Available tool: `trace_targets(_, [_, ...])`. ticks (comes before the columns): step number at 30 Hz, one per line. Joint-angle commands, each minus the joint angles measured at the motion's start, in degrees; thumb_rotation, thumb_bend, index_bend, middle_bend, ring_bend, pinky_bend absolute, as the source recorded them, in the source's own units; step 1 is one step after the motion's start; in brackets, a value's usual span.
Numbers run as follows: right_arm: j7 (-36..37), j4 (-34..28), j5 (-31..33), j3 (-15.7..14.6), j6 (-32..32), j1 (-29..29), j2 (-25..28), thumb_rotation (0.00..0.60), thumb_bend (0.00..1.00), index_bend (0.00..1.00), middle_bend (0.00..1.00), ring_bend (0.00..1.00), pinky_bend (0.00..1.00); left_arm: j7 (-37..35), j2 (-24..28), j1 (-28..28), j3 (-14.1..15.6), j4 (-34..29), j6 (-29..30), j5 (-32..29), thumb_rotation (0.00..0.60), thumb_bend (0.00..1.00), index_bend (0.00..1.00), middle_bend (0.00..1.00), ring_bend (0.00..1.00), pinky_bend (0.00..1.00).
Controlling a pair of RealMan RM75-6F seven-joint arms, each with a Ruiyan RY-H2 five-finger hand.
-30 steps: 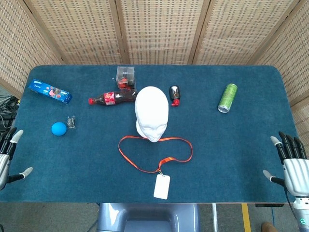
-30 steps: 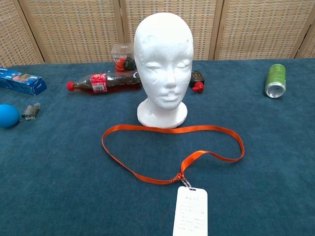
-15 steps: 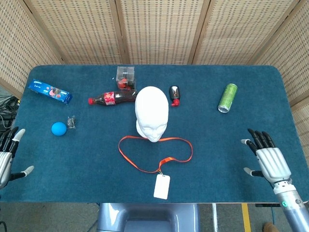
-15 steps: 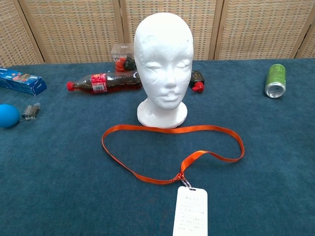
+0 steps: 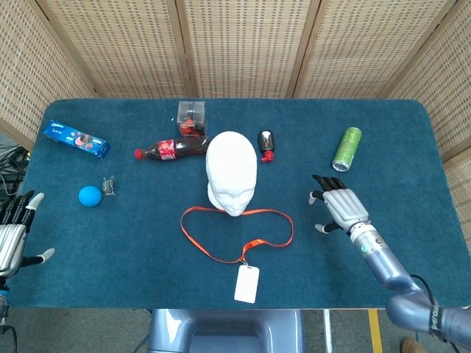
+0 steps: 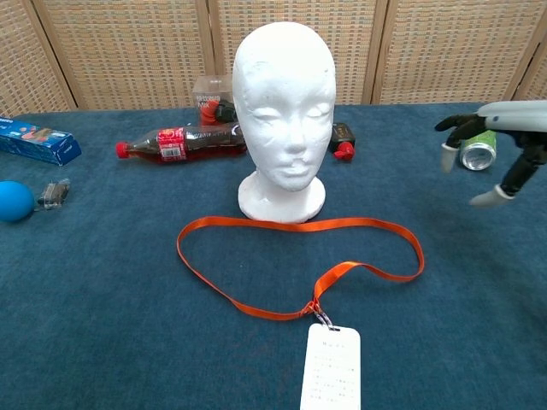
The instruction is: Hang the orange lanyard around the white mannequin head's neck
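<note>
Now right hand (image 5: 340, 208) nearer orange lanyard (image 5: 221, 254), empty

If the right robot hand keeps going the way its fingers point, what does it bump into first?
Probably the white foam mannequin head. The right robot hand points left across the blue table, slightly away from the robot, and nothing lies between. It hovers above the cloth, so height is unclear; it would likely pass beyond the orange lanyard.

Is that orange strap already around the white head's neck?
No, the orange strap lies flat on the table in front of the white head.
</note>
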Motion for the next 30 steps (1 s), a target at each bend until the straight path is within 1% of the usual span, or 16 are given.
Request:
trace_targets(1, [-8.6,6.0,10.9,0.8,0.4,6.3,-8.7,0.6,0.41,0.42,0.0,0.0,0.0,0.3,-0.4,-0.4,-0.2,0.5,-0.7,-0.9,0.6,0.0,0.0,0.0,0.0,0.0])
trace_targets(5, [-11.2,8.3,14.3,-0.3,1.7,8.0,-12.7,0.6,0.41,0.44,0.0,0.0,0.0,0.2,-0.5,-0.9,-0.5,0.9,-1.5,-2.0,0.6,0.0,0.0,0.0,0.0,0.0])
trace_targets(9, [-12.3,10.8,16.1,-1.0,1.9,9.1,-15.5,0.6,0.43,0.46,0.0,0.0,0.0,0.2,-0.6,-1.1,-0.6,1.0,-1.7,-2.2,0.6,0.0,0.0,0.0,0.0,0.0])
trace_targets(14, [-12.6,12.5,17.4,-0.9,2.1,10.1,-17.3,0.6,0.48,0.46,0.0,0.0,0.0,0.1,-0.7,-1.2,-0.5,1.2,-1.9,-2.6,0.6,0.0,0.0,0.0,0.0,0.0])
trace_targets(20, [-13.8,13.7,19.4,-1.1,2.5,11.1,-18.8,0.6,0.48,0.46,0.0,0.0,0.0,0.0,-0.7,-1.4,-0.5,1.4,-2.0,-2.8,0.6,0.0,0.0,0.0,0.0,0.0])
trace_targets(25, [-14.9,15.3,20.6,-2.1,2.9,11.4,-20.0,0.6,0.48,0.48,0.0,0.0,0.0,-0.2,-0.6,-1.3,-0.3,1.4,-1.8,-2.6,0.6,0.0,0.0,0.0,0.0,0.0])
trace_targets(30, [-15.5,16.6,20.7,-2.7,3.2,11.8,-21.4,0.6,0.49,0.5,0.0,0.0,0.0,-0.2,-0.6,-1.3,-0.3,1.4,-1.6,-2.5,0.6,0.0,0.0,0.0,0.0,0.0])
